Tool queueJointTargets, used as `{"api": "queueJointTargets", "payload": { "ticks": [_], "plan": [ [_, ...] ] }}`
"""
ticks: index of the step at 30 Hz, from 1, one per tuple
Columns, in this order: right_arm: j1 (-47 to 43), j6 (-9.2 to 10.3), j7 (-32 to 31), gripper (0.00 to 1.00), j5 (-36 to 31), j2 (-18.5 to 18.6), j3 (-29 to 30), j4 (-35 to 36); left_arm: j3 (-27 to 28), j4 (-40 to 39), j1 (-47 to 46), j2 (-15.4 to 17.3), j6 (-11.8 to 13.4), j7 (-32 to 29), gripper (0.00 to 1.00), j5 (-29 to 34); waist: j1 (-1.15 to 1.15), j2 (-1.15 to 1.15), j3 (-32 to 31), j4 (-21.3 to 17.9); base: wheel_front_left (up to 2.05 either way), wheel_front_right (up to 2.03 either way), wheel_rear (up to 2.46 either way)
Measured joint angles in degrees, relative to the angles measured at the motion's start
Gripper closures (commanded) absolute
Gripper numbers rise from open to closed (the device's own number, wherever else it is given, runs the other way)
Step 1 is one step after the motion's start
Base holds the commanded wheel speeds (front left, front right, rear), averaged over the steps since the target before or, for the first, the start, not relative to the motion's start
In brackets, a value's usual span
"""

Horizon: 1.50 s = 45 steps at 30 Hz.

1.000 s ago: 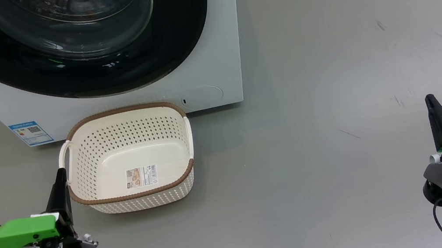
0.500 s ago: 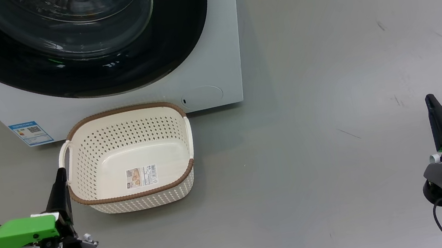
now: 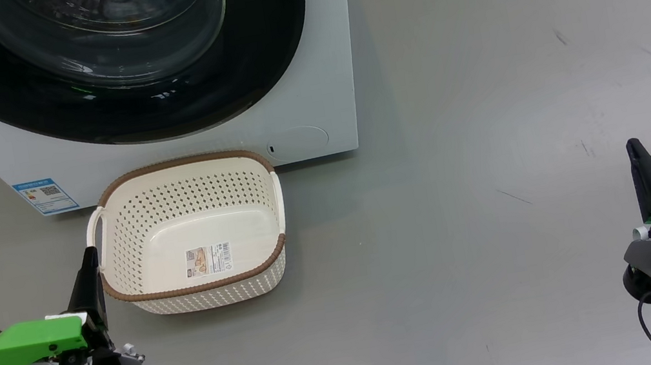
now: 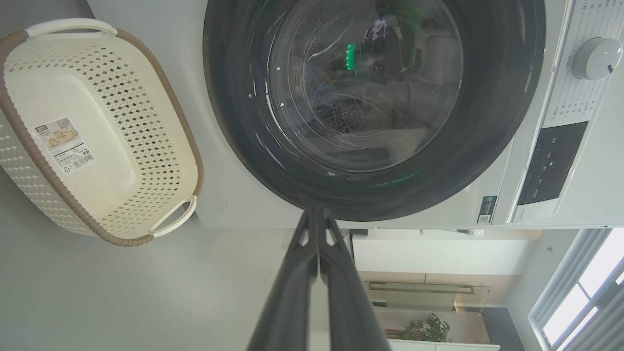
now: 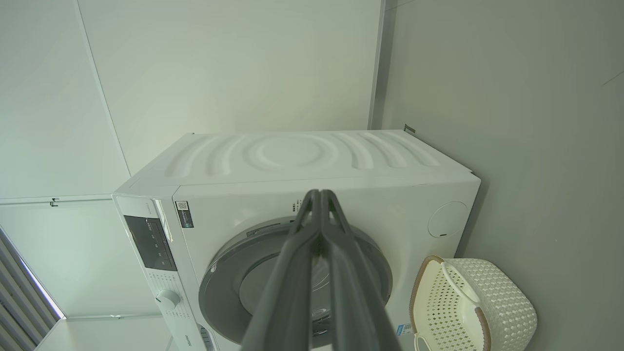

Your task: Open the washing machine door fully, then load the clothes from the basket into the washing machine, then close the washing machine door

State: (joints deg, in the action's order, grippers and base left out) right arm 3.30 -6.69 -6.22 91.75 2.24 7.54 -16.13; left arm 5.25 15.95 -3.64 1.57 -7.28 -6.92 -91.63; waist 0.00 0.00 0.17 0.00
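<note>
Ahead of the left gripper (image 3: 90,254), the washing machine door (image 3: 276,33) is running off the top edge, reflections blurring its glass. Right of that gripper, the sticker (image 3: 208,260) in the basket (image 3: 198,288) is showing unreadably small print.

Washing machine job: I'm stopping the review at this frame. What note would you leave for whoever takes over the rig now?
Left hand: shut, empty, beside the basket's left handle.
Right hand: shut, empty, far to the right.
Basket: on the floor against the washing machine, holding nothing but its sticker.
Washing machine door: closed.
Clothes: a bluish patch behind the glass may be them; too blurred to be sure.
Done, apparently: all three steps. Left: confirm the load.
</note>
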Motion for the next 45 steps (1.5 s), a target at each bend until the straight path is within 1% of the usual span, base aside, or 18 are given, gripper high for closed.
{"api": "queueJointTargets", "payload": {
  "ticks": [41,45],
  "plan": [
    [0.0,-0.01,0.0,1.0,0.0,0.0,0.0,0.0,-0.1,-0.1,0.0,0.0,0.0,0.0,1.0,0.0,0.0,0.0,0.0,0.0,0.0,0.0,0.0],
    [0.0,-0.29,0.0,1.0,0.0,0.0,0.0,0.1,-0.1,-0.1,0.0,0.0,0.0,0.0,1.0,0.0,0.0,0.0,0.0,0.0,0.0,0.0,0.0]
  ]
}}
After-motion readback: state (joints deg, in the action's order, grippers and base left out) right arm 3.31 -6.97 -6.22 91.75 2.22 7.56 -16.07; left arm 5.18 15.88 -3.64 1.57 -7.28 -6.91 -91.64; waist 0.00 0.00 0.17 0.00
